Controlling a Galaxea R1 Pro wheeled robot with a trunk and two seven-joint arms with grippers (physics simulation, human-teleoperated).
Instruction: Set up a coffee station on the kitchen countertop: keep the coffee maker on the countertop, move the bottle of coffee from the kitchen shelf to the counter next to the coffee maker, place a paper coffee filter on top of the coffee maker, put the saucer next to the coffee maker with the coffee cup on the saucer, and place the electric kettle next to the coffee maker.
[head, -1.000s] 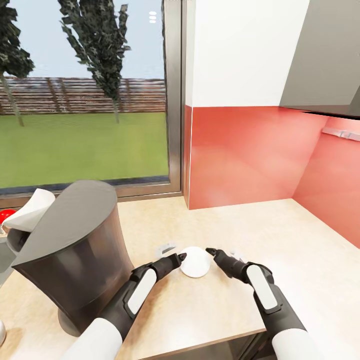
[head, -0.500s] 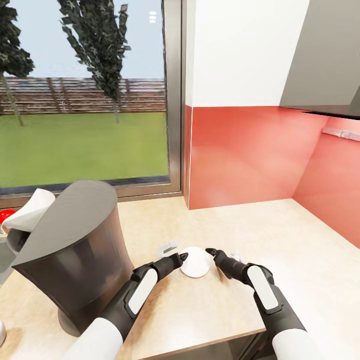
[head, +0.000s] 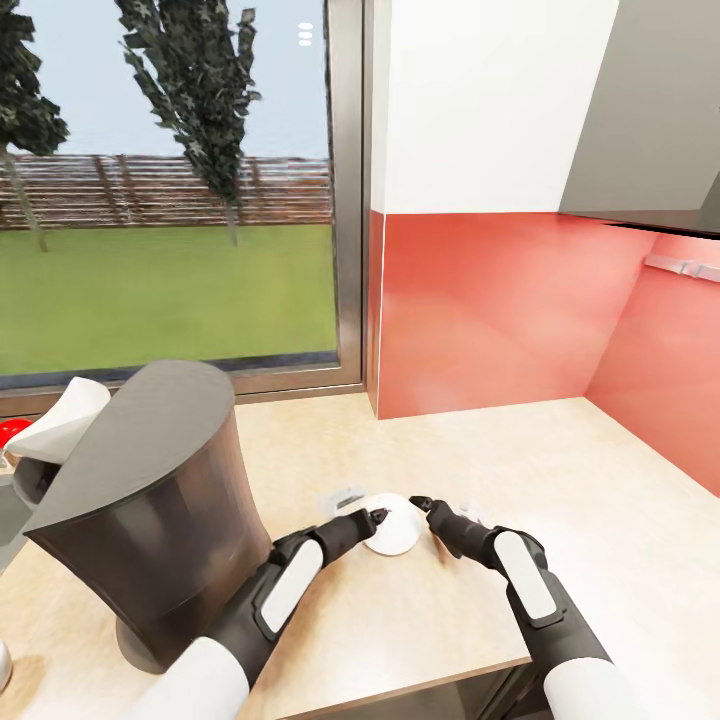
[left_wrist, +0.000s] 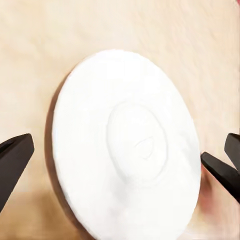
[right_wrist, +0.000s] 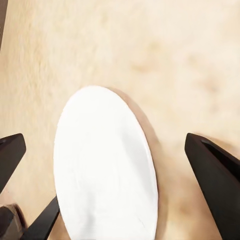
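Head view: saucer (head: 392, 525) lying on surface (head: 560, 470); left gripper (head: 380, 516) and right gripper (head: 418, 502) flanking it, both jaws released.

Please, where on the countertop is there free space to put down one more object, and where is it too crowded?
Free: the bare kitchen countertop to the right of the saucer, up to the red wall. Also the strip between the saucer and the window. Crowded: around the saucer, where the left gripper and right gripper flank it, and the coffee maker stands close to the left.
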